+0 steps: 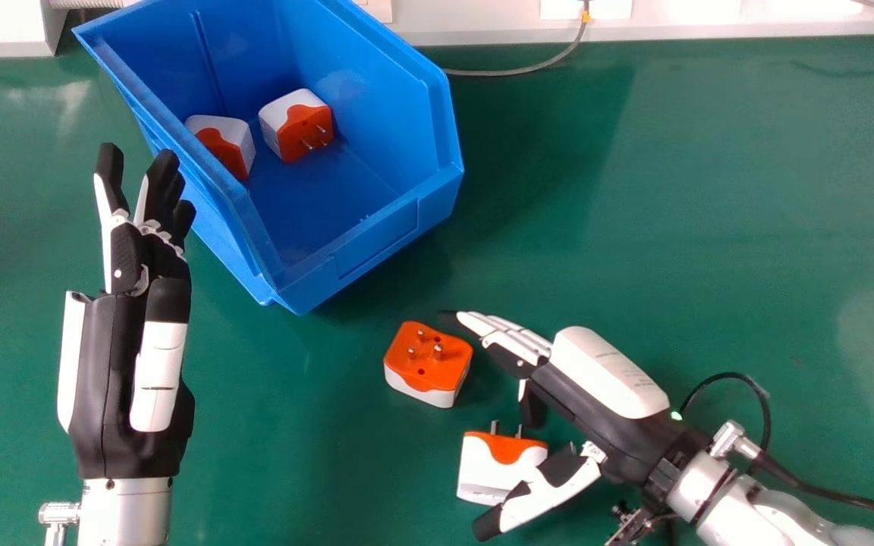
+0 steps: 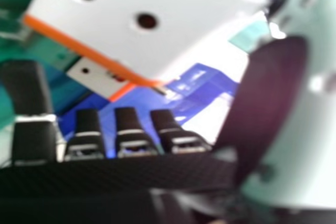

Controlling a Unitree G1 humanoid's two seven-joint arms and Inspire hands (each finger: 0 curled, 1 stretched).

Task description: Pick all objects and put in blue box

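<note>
The deep blue plastic box (image 1: pixel 376 236) sat open-topped ahead of me, angled, I judged, to receive drops from either arm. My black-and-white right hand (image 1: pixel 605 373) was open, fingers straight, thumb spread wide, apparently to frame the white, orange-faced blocky plug adapter (image 1: pixel 485 472) for a pinch; whether it touched, I couldn't tell. My left hand (image 1: pixel 114 364) was idle and open at the view's left. An orange-topped white adapter (image 1: pixel 431 365) sat beside the right fingertips; two orange-and-white adapters (image 1: pixel 297 125) lay inside the box.
</note>
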